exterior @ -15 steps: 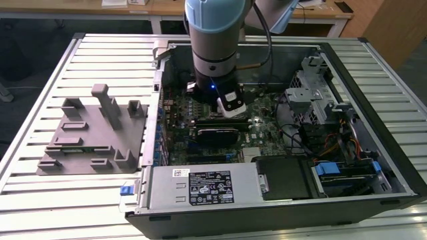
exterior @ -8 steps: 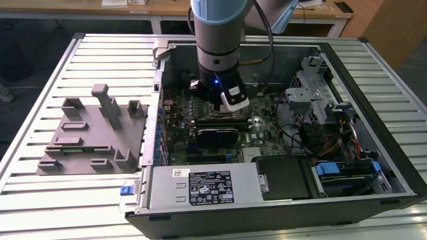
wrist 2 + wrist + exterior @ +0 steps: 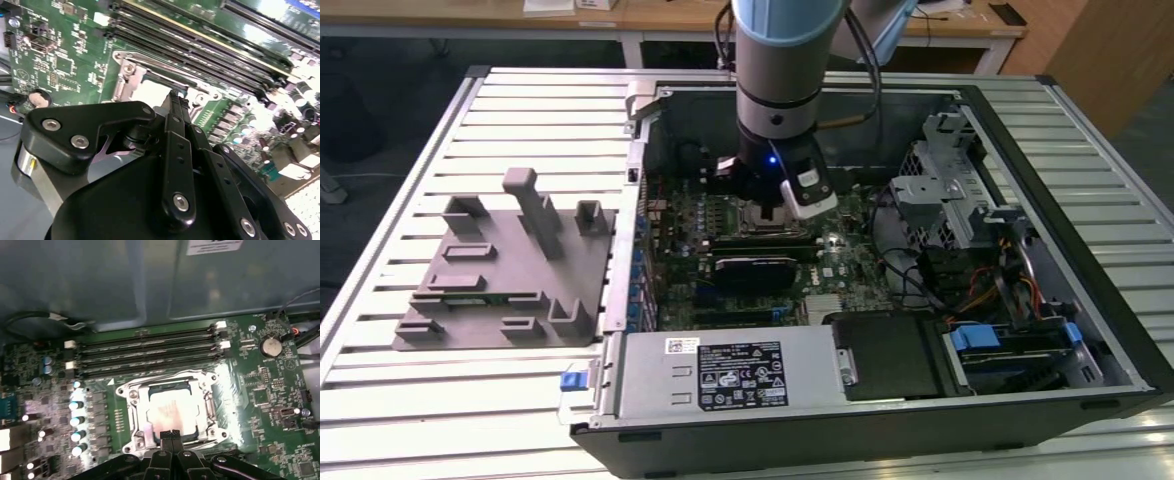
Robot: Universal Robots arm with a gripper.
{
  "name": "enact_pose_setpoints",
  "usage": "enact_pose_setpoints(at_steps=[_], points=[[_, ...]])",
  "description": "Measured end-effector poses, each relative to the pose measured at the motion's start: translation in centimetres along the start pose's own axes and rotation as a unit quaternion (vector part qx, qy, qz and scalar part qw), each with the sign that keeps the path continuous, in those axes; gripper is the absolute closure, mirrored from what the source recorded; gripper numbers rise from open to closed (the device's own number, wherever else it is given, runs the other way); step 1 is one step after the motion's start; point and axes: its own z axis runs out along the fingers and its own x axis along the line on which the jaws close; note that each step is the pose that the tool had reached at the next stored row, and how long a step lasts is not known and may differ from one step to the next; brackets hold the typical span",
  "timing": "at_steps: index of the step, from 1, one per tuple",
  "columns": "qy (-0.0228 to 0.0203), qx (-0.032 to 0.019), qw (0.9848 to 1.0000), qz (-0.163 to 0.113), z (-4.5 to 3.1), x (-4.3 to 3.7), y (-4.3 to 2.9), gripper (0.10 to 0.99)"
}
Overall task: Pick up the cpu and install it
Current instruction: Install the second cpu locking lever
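First wrist view, claw (image 3: 171,434) closed, over seated cpu (image 3: 168,412)

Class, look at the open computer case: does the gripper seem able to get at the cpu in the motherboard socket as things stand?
Probably yes. The gripper hangs right at the edge of the cpu, which lies in the socket frame with its shiny top uncovered, and nothing stands between them.

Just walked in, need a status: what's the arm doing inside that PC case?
The arm has its tool lowered into the open computer case, right over the motherboard's socket frame. In the first wrist view the cpu, shiny silver top up, lies within that frame, with the tool's tips together at its near edge. Whether the tips touch the chip is hard to tell. The grey fixture block sits on the table at the exterior view's left, outside the case.
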Motion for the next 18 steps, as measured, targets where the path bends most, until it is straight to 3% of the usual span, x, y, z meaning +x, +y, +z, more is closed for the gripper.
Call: enact_pose_setpoints(at_steps=[6,10,18], points=[[0.0063,0.0017,1.0000,0.001,0.38,-0.60,0.86,0.980],[0.0105,0.0078,0.9999,0.002,0.65,-0.79,1.40,0.980],[0.0111,0.0091,0.9999,0.002,0.71,-0.82,1.55,0.980]])
